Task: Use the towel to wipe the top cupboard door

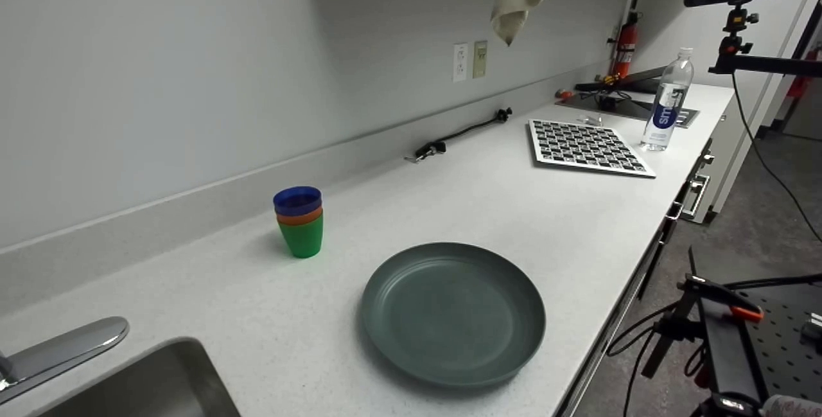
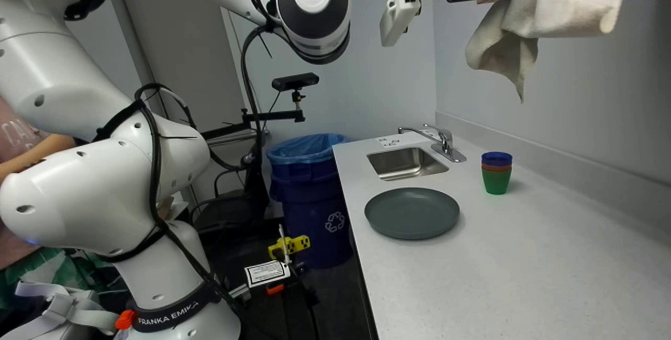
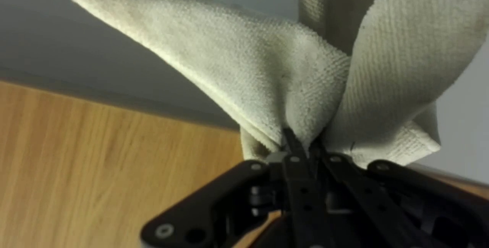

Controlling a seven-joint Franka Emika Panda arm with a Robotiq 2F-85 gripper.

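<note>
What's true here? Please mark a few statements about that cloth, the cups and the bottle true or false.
Stacked blue, orange and green plastic cups stand on the smooth white countertop. True.
Among the cups, green is topmost. False: blue is.
The black mechanical hand grips a cream cloth towel. True.
The towel lies flat on the countertop. False: it hangs in folds from the hand, above the countertop.
A clear plastic bottle stands upright beside a flat black-and-white checkered board. True.

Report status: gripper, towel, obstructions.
Gripper shut on towel. Towel hanging in folds near wooden upper cupboard; contact unclear. Nothing obvious in the way.
</note>
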